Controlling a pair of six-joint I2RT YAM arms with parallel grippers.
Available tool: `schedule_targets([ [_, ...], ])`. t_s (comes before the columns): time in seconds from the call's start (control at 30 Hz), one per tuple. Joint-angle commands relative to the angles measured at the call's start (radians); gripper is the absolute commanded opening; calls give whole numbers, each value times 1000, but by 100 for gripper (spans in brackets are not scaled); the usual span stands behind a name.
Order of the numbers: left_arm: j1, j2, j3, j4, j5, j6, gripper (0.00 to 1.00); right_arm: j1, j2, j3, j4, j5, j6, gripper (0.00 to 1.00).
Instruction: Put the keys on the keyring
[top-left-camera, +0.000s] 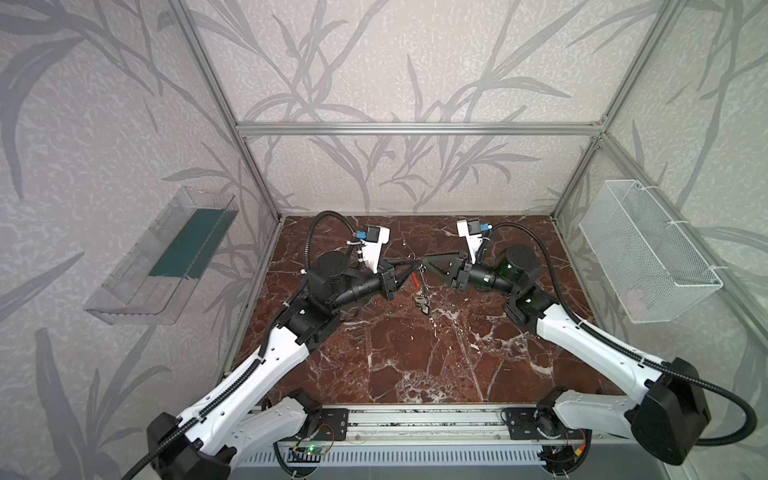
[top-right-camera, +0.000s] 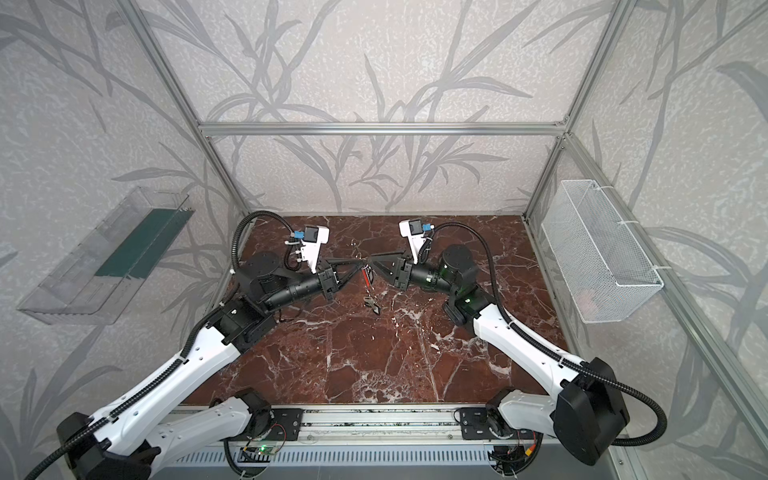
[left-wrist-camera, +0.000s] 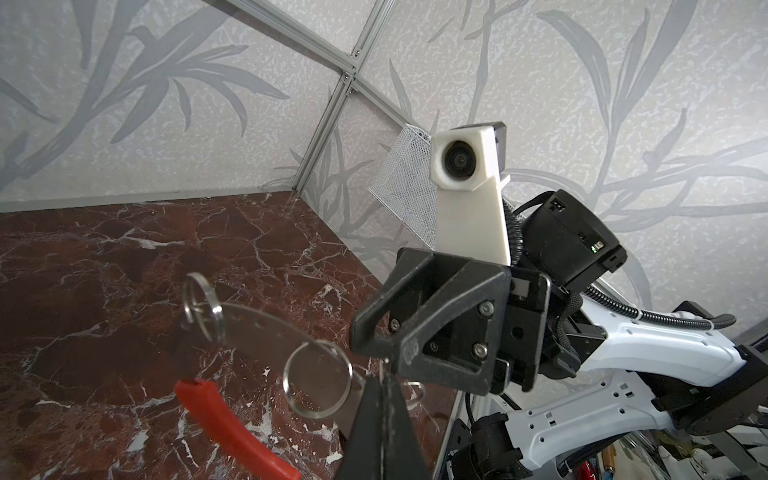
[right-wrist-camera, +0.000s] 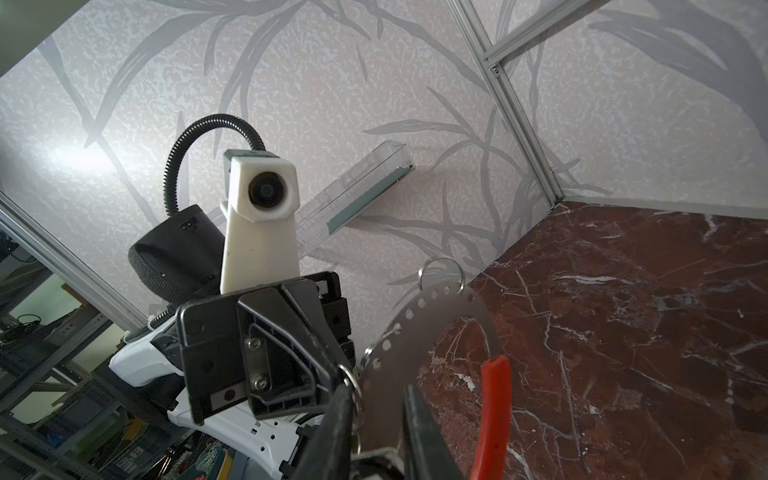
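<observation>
Both top views: L claw (top-left-camera: 412, 266) and R claw (top-left-camera: 430, 264) meet tip to tip above the surface (top-left-camera: 415, 365), keyring (top-left-camera: 415, 281) between them, keys (top-left-camera: 422, 301) just below. L wrist: L claw (left-wrist-camera: 380, 415) clamped tight on the keyring (left-wrist-camera: 266, 332) band. R wrist: R claw (right-wrist-camera: 374, 388) narrow, band between its jaws, not yet pinched.
</observation>
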Motion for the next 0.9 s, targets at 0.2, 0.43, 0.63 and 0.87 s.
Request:
schedule_targets([
  [0.2, 3, -15, 10, 35, 25, -10, 0, 14, 31, 27, 29, -67, 16, 21],
  [0.43, 3, -5, 9, 40, 38, -16, 0, 15, 70, 31, 121, -108, 83, 20],
  [0.63, 4, 1, 10, 40, 41, -13, 0, 15, 86, 28, 183, -132, 113, 11],
  [0.87, 12, -1, 13, 18, 27, -8, 0, 8, 79, 23, 202, -133, 96, 0],
])
